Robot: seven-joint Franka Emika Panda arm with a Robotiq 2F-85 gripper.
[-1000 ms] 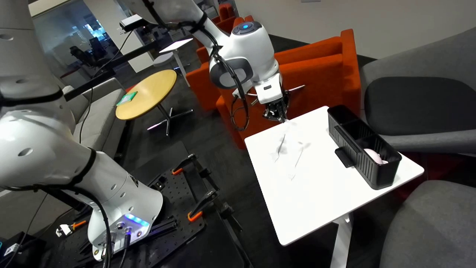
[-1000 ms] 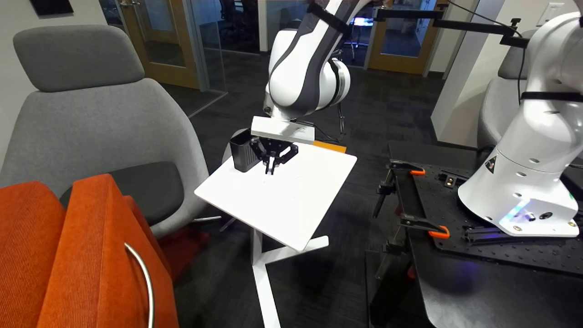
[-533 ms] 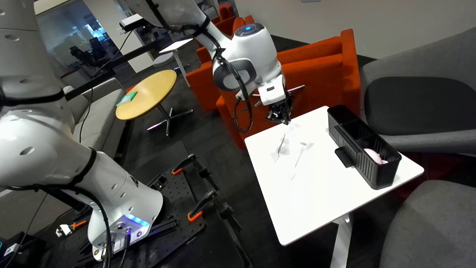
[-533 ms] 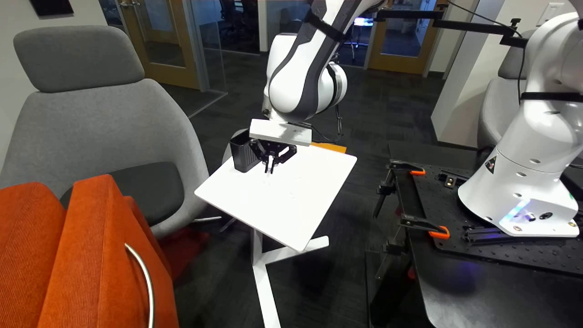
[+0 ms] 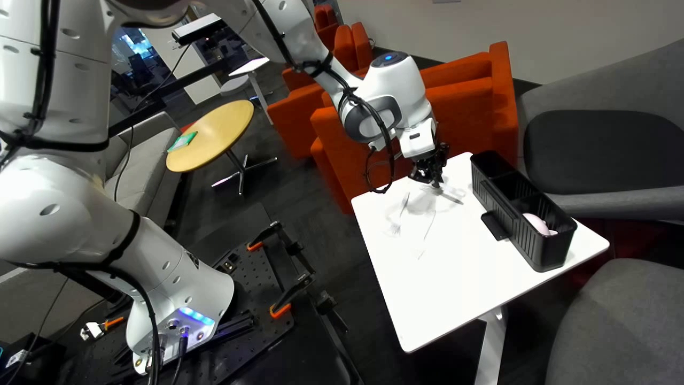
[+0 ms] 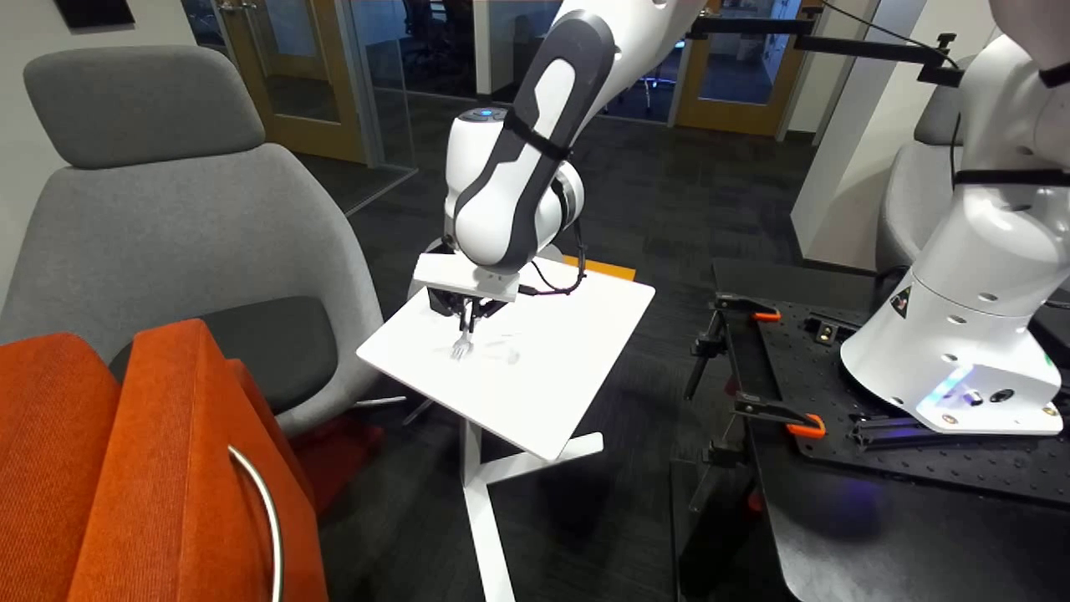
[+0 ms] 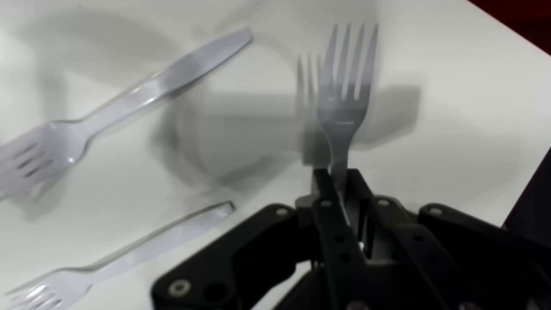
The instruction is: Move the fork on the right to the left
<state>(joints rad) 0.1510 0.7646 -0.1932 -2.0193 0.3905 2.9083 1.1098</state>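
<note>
I had the gripper [image 7: 338,173] over the desk [image 5: 454,299], near the edge beside the orange armchair [image 5: 470,115], with its fingers [image 7: 323,183] clamped on the handle of a pale fork [image 7: 343,114]. In the wrist view that handle ran back between them, and the four tines pointed away from the gripper. The fork's shadow fell off to one side of the tines; I read it as lifted clear, though I couldn't swear to it from that angle. In an exterior view the pale fork [image 6: 462,344] slanted down from the fingers, tines lowest. A second fork [image 7: 146,91] and a third fork [image 7: 165,242] lay on the desk to the left in my wrist view, roughly parallel, apart from each other and from the one I held. The tines of the second ran past the edge of that view. A black bin [image 5: 518,230] with compartments stood along another edge of the desk, and a rounded pale pink item [image 5: 536,223] sat in its end compartment. A gray chair [image 6: 167,226] with a dark seat stood next to the desk in both exterior views.
</note>
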